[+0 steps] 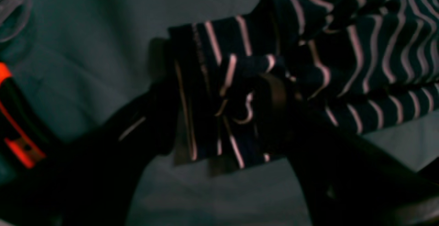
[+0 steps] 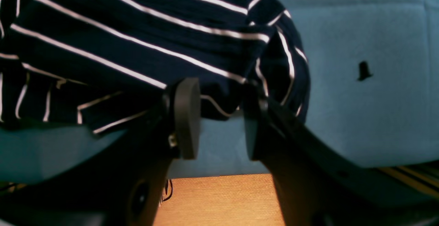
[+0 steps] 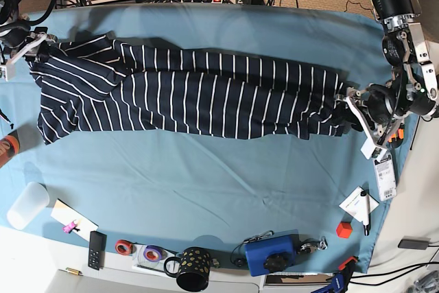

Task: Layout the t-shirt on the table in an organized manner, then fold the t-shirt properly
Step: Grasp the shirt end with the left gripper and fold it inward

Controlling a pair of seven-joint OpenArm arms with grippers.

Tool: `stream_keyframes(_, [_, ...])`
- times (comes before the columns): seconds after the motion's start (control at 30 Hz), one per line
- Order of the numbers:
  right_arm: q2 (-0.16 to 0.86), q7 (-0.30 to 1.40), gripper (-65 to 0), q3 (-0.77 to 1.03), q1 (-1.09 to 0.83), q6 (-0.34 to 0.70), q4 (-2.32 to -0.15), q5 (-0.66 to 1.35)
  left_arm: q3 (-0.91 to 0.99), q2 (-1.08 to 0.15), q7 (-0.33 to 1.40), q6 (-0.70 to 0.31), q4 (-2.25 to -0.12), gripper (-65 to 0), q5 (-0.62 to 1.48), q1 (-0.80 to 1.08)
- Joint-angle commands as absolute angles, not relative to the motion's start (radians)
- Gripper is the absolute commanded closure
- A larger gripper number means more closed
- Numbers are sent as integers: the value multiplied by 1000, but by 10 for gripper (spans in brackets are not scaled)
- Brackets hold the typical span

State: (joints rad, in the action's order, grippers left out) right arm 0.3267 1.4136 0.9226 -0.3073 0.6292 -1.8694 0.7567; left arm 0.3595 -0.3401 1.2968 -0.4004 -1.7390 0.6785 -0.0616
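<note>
You see the t-shirt [image 3: 192, 94] stretched lengthwise across the far half of the table [image 3: 206, 190]. Your left tool [image 3: 353, 104] sits at its one end, your right tool [image 3: 27, 49] at the other.

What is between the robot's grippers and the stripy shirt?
Nothing visible. The left gripper hovers with open jaws above a bunched end of the t-shirt. The right gripper is open at the shirt's other end, with the cloth well below its fingertips. The shirt and the teal table lie below.
</note>
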Motion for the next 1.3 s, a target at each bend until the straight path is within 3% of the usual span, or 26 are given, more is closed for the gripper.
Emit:
stream_keyframes(0.0, [348,1396,-214,929,-305,631,-1883,765,364,-349,1282,-401,-1755,-352,692,-77])
stream_keyframes(0.63, [347,1396,-214,929,-302,631,-1883,766,337,-349,1213,-427,-1831,-353,651,-106])
stream_keyframes(0.8, [346,1396,-214,929,-302,631,-1883,766,201,-349,1210,-368,-1762,-443,503,-52])
stream_keyframes(1.1, [347,1396,-214,929,-302,631,-1883,765,141,-350,1197,-193,-1645,-442,381,-53])
stream_keyframes(1.27, [347,1396,-214,929,-302,631,-1883,766,141,-350,1228,-194,-1550,-442,469,-63])
